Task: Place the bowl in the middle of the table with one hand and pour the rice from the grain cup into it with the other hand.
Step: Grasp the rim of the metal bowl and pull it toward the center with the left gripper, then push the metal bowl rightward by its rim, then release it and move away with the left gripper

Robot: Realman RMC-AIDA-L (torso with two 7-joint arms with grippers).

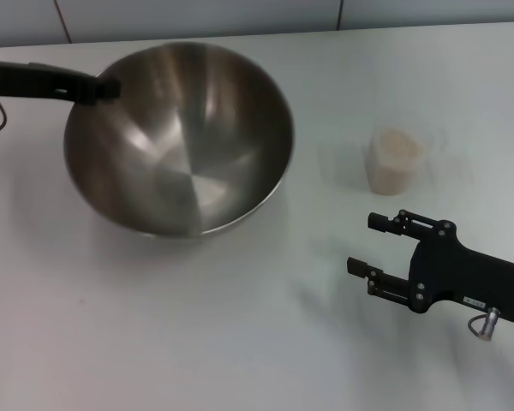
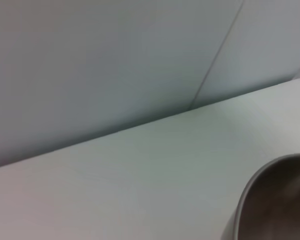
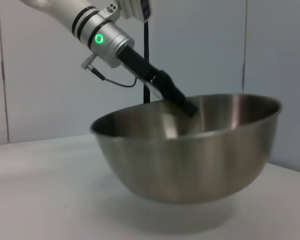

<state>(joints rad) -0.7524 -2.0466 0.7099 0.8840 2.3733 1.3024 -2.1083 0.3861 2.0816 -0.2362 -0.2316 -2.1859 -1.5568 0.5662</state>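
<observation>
The steel bowl hangs tilted over the left half of the white table, its rim higher on one side. My left gripper is shut on the bowl's far left rim. The right wrist view shows the bowl held just off the table, with a shadow under it and the left gripper at its rim. The left wrist view shows only an edge of the bowl. The grain cup, full of pale rice, stands upright at the right. My right gripper is open and empty, in front of the cup.
A pale wall with panel seams runs along the table's far edge. Bare tabletop lies between the bowl and the cup and across the front.
</observation>
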